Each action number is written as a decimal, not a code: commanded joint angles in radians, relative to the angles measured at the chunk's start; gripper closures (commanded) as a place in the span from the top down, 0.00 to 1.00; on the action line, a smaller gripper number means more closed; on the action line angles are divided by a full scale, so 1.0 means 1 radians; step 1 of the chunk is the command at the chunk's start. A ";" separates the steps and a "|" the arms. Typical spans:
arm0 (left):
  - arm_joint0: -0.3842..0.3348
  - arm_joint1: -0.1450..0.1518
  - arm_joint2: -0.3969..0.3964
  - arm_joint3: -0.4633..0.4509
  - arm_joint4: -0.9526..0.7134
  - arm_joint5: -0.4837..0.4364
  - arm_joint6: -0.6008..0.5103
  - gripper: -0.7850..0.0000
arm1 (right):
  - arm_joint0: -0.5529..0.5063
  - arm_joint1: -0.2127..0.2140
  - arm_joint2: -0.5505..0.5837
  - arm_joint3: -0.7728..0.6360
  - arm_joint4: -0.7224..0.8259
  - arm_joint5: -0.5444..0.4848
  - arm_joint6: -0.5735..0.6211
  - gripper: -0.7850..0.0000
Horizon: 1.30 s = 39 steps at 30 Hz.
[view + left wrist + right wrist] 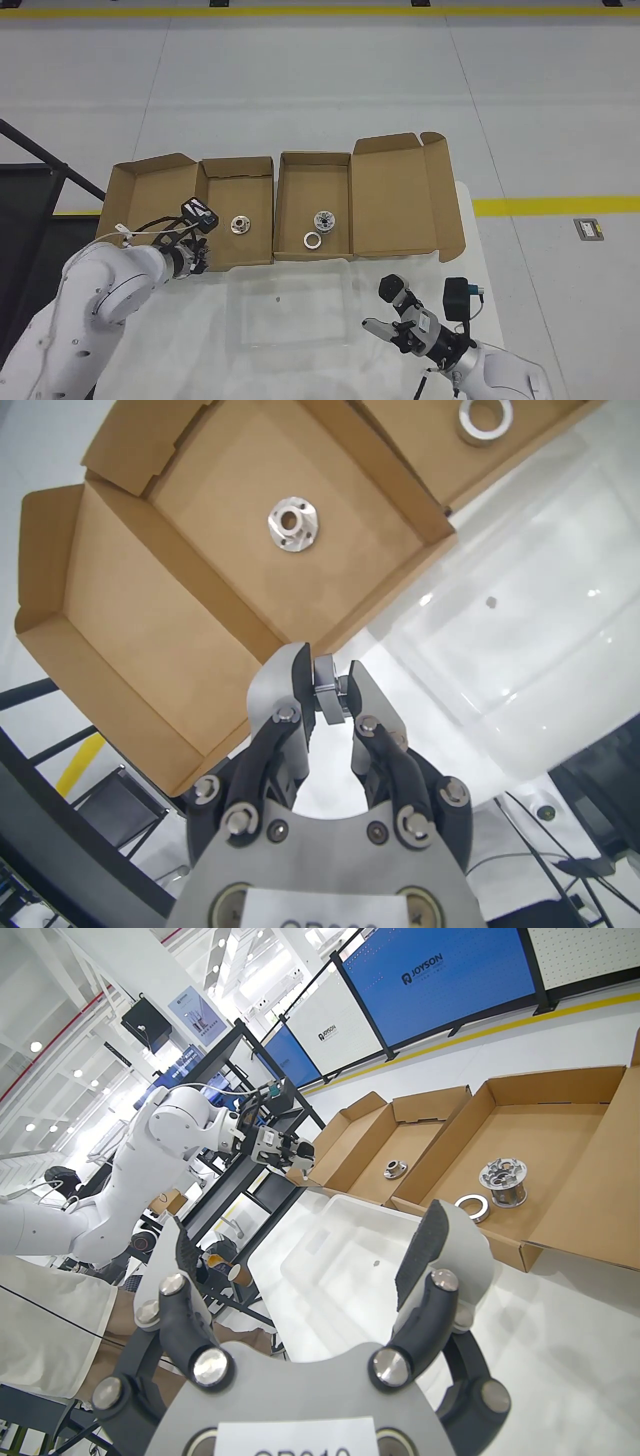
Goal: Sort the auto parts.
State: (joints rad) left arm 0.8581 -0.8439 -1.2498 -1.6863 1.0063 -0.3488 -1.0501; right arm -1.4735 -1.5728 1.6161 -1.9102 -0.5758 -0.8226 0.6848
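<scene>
L jaws pinch small metal part (327,700) at near edge of L box (225,490), flanged disc (293,523) inside; R jaws spread wide above worktop (550,1353) beside clear tray (320,1228); ring (472,1206) + hub (505,1180) in R box (550,1128).

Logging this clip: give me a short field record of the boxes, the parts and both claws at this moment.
left claw: shut on a small metal part, by the near wall of the left box
right claw: open, holding nothing, beside the plastic tray
left box contents: one flanged part
right box contents: ring and toothed hub
</scene>
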 commanded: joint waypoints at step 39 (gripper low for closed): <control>-0.466 -0.220 0.360 0.800 0.009 0.018 0.434 1.00 | 0.000 0.000 0.000 0.000 0.000 0.000 0.000 1.00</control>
State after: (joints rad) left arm 0.3851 -1.0700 -0.8701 -0.8666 1.0217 -0.3275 -0.6172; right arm -1.4735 -1.5728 1.6161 -1.9102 -0.5758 -0.8226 0.6848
